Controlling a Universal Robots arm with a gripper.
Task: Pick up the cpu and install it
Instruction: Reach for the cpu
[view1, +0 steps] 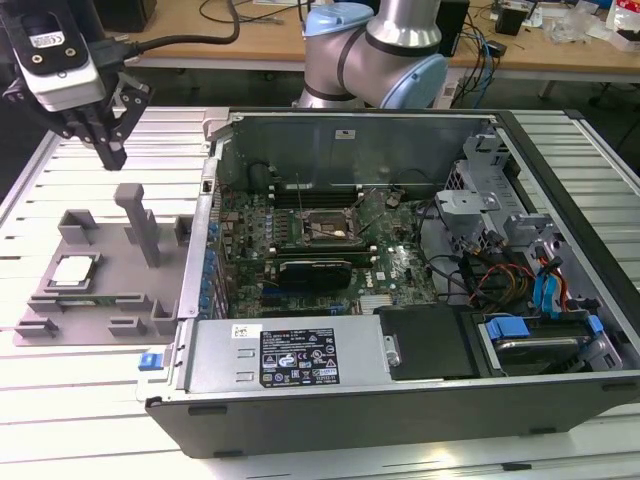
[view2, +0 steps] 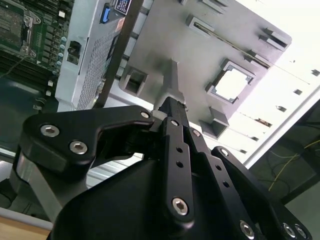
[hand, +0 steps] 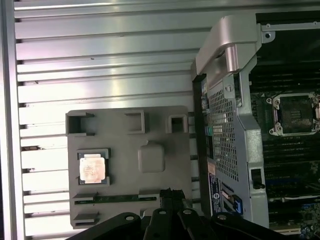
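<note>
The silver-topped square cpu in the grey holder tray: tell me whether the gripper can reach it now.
Probably yes. The silver-topped square cpu lies uncovered in the grey holder tray; the black gripper hangs over the tray, shut and empty, with nothing between them.

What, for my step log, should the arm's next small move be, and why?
Probably shift the end effector sideways over the cpu: it hangs empty, raised and off to one side, while the cpu lies untouched in the gray holder's recess.

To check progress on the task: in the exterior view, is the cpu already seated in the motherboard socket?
No, the cpu lies in a recess of the grey tray, outside the computer case.
</note>
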